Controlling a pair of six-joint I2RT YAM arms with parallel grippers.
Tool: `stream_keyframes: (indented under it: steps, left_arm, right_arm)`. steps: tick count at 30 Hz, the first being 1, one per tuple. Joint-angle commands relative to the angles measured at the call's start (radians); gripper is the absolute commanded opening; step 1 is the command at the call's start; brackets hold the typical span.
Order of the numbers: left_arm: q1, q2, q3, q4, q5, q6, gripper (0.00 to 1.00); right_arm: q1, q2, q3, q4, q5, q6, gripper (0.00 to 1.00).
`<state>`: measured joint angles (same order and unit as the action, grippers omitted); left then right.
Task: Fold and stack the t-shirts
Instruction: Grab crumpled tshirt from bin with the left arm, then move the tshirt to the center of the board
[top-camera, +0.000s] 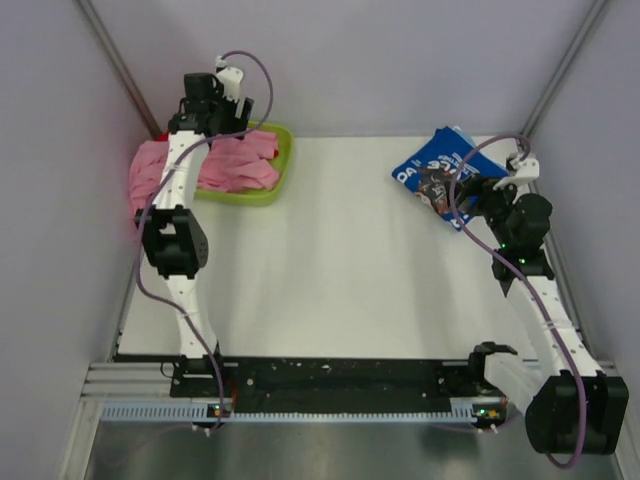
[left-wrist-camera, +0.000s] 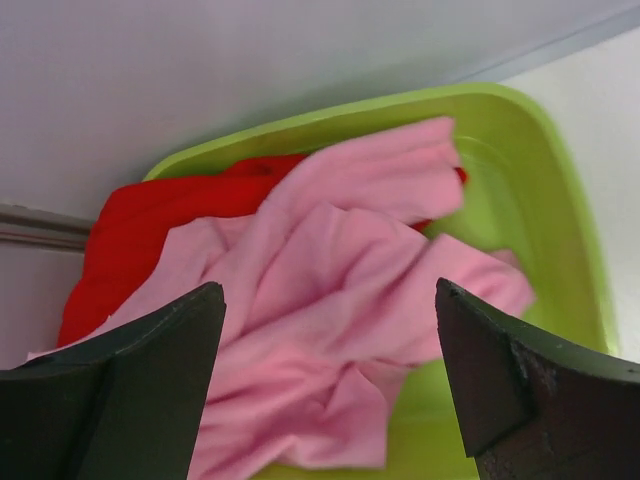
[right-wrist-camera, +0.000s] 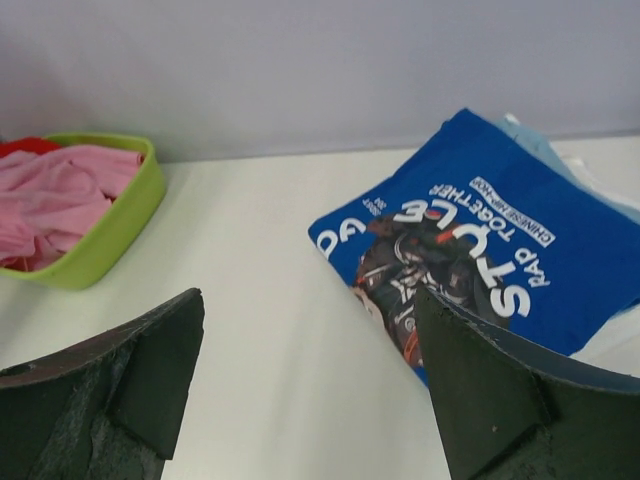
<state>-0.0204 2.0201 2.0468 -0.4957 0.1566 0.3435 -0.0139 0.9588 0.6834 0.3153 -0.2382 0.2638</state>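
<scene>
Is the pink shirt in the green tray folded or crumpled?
Crumpled. The pink shirt lies in a wrinkled heap in the green tray, partly over a red shirt, with no neat edges.

Fig.: we see the tray (top-camera: 284, 168) at far L of the table (top-camera: 340, 280); top shirt (top-camera: 245, 162) in it spills over its L rim, lower shirt (left-wrist-camera: 140, 230) beneath at back; third shirt (top-camera: 440, 175) far R.

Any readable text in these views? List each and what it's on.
"RAP TOGETHER": white, on the blue t-shirt, upside down in the right wrist view.
Large white word beside it: roughly "STYLE" or "STOLE", uncertain.
Small line, possibly "CHINESE HIP-HOP": too small to confirm.
Letters at its folded edge: cut off.
Pink t-shirt, red t-shirt, green tray: no text.
</scene>
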Motion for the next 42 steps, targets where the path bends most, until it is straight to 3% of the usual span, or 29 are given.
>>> stream_keyframes:
  steps: [1, 6, 11, 12, 15, 18, 28, 36, 39, 42]
  left_arm:
    - [0.002, 0.288, 0.364, -0.205, -0.225, 0.032, 0.91]
    - [-0.012, 0.402, 0.316, -0.023, -0.342, 0.181, 0.91]
    - [-0.029, 0.448, 0.308, -0.033, -0.362, 0.249, 0.81]
    - [-0.029, 0.454, 0.309, -0.038, -0.373, 0.25, 0.72]
    - [-0.03, 0.45, 0.306, -0.034, -0.404, 0.241, 0.05]
    - [-0.03, 0.399, 0.297, -0.027, -0.368, 0.224, 0.0]
    - [-0.03, 0.076, 0.257, -0.086, -0.264, 0.167, 0.0]
    - [-0.032, -0.357, 0.34, -0.142, -0.161, 0.149, 0.0]
    - [-0.033, -0.449, 0.56, -0.311, 0.005, 0.109, 0.0]
    - [-0.035, -0.529, 0.621, -0.499, 0.18, 0.057, 0.0]
  right_arm:
    - [0.008, 0.014, 0.041, -0.119, -0.073, -0.011, 0.84]
    - [0.034, 0.043, 0.05, -0.116, -0.105, -0.021, 0.84]
    - [0.032, 0.069, 0.056, -0.122, -0.099, -0.028, 0.84]
    - [0.034, 0.073, 0.056, -0.119, -0.102, -0.028, 0.84]
    - [0.034, 0.084, 0.062, -0.114, -0.113, -0.028, 0.84]
    - [0.034, 0.087, 0.076, -0.12, -0.115, -0.026, 0.84]
    - [0.035, 0.041, 0.084, -0.125, -0.133, -0.014, 0.84]
    - [0.072, 0.008, 0.108, -0.119, -0.187, 0.015, 0.83]
    - [0.106, 0.0, 0.122, -0.117, -0.219, 0.012, 0.83]
    - [0.135, -0.006, 0.137, -0.113, -0.26, 0.02, 0.82]
